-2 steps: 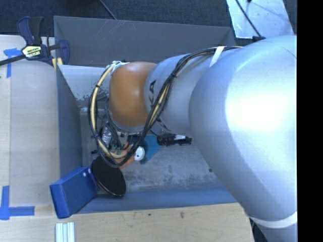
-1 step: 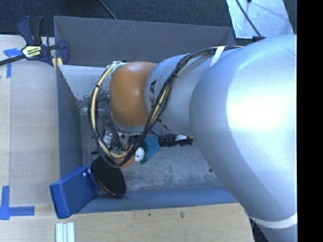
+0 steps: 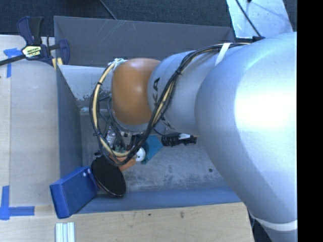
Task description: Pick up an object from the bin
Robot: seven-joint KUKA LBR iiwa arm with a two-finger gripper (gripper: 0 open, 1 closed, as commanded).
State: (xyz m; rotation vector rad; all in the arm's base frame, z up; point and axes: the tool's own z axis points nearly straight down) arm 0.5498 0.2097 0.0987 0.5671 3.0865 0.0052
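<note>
**Q:** What is seen at the left of the grey bin (image 3: 151,39)?

**A:** A blue box (image 3: 73,190) is lodged in the near-left corner and is tilted against the wall. A black round disc (image 3: 108,178) is set just beside it, touching the box's right edge.

**Q:** Where is the tool placed, and how is it set?

**A:** The tool (image 3: 120,146) is lowered over the left half of the bin floor, just above and to the right of the disc. It is capped from above by the orange wrist cover (image 3: 132,89) and ringed by looped cables (image 3: 96,105). Whether it is wide or narrow cannot be told, nor whether anything is held.

**Q:** Which things are nearest to it?

**A:** Three are noted: the disc, a small orange-and-white piece (image 3: 132,158) at the tool's lower edge, and a blue object (image 3: 153,146) just to its right. Which of these is the one being picked cannot be told. Further right, a black rod-like piece with a white band (image 3: 179,140) is partly tucked under the arm.

**Q:** And at the right?

**A:** The right half of the bin is overlapped by the silver arm (image 3: 242,110), which is extended in from that side.
</note>
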